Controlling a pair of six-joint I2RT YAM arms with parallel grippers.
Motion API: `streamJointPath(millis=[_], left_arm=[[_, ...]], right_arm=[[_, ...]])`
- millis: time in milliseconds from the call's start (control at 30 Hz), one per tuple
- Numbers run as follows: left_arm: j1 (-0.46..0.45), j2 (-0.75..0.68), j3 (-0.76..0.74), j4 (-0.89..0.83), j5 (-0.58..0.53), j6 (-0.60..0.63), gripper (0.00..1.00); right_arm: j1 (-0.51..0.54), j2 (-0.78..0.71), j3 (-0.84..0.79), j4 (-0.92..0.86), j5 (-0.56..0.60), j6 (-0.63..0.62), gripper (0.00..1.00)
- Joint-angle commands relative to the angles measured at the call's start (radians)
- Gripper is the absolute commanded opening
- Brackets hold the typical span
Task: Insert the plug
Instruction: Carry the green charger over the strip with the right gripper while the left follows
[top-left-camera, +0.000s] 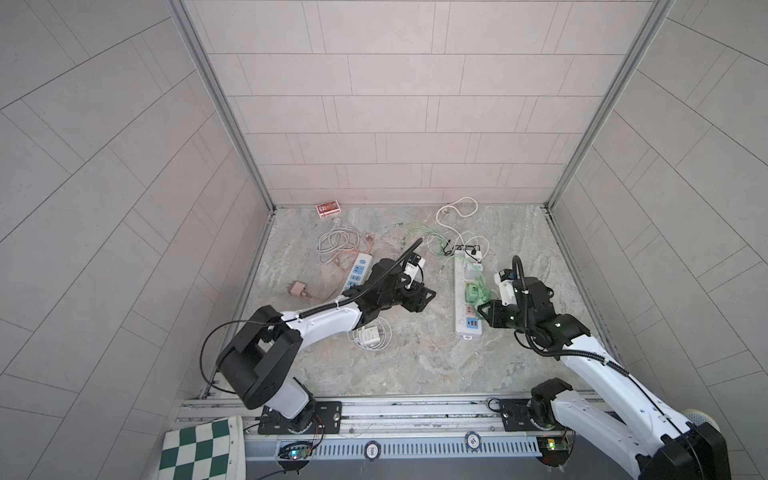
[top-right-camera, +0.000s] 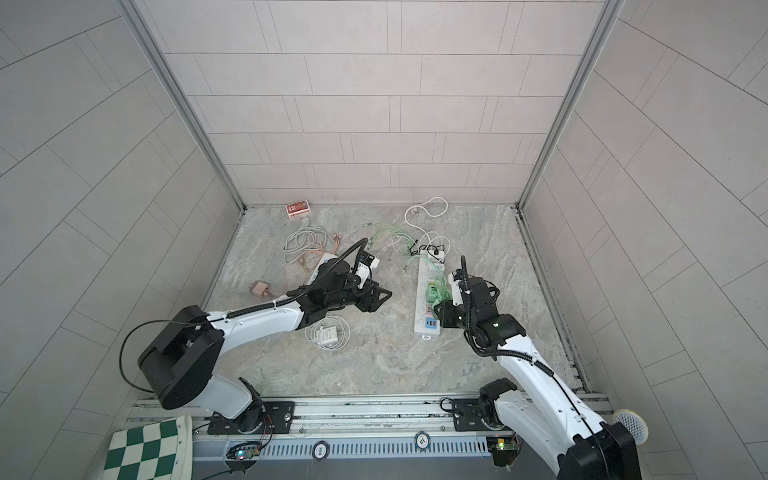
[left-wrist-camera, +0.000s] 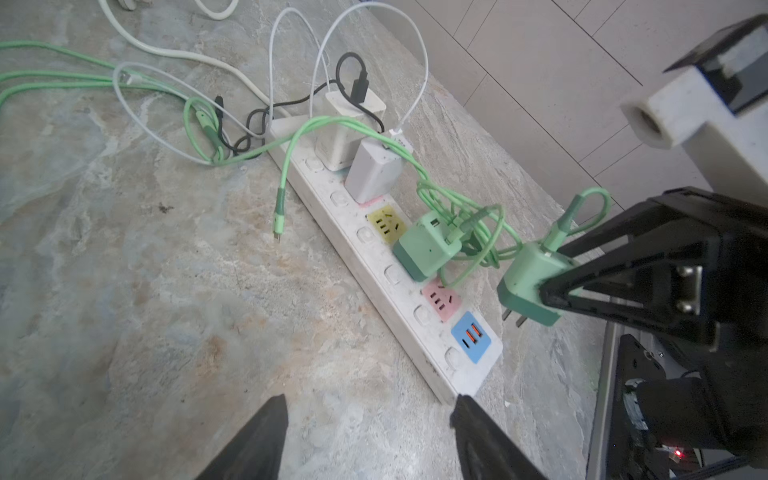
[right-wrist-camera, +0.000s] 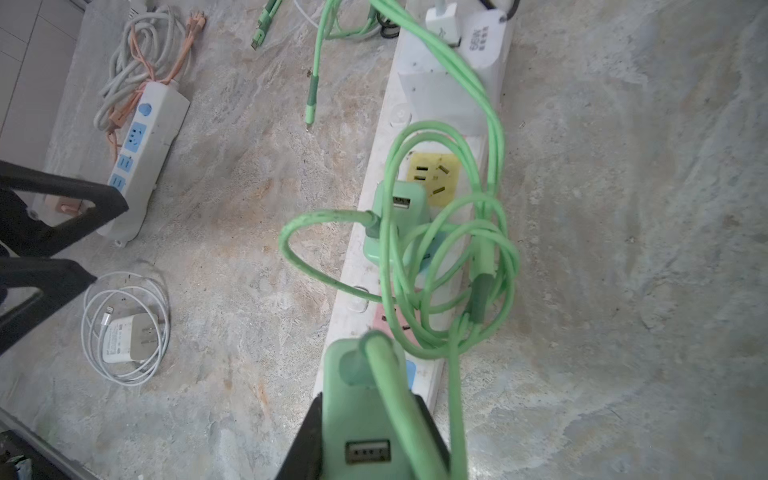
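The right fingers are clenched on the mint-green square plug adapter, pinching its flat sides so that its two metal prongs stay clear and point down towards the long white power strip. The plug hangs in the air just beside the strip's edge, level with the pink socket and near the blue USB panel; it touches neither. Gripping the body rather than the green braided cable probably gives a firm push for seating the prongs.

That cable loops loosely over the strip and around a second green adapter, which is already plugged in between the pink socket and the free yellow socket. Its slack could snag as the plug comes across.

The left fingers are spread and empty. They hover low over the marbled grey desk and aim at the near end of the strip, seemingly ready to hold it down so it does not slide.

My reading is that the plug is picked up but not yet lined up. The next move calls for shifting it sideways above the pink socket, squaring the prongs with the slots and then pressing straight down.
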Motion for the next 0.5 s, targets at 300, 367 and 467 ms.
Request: streamJointPath(millis=[300, 367, 467], left_arm=[[-0.017, 0.061, 0.092, -0.098, -0.013, 0.029, 0.68], [-0.018, 0.083, 0.127, -0.131, -0.015, 0.040, 0.68], [-0.020, 0.120, 0.190, -0.179, -0.013, 0.045, 0.67]], right_arm=[[0.105, 0.070, -0.021, 0.130, 0.177, 0.026, 0.00], [0.120, 0.083, -0.015, 0.125, 0.222, 0.023, 0.00], [0.124, 0.086, -0.017, 0.130, 0.274, 0.023, 0.00]])
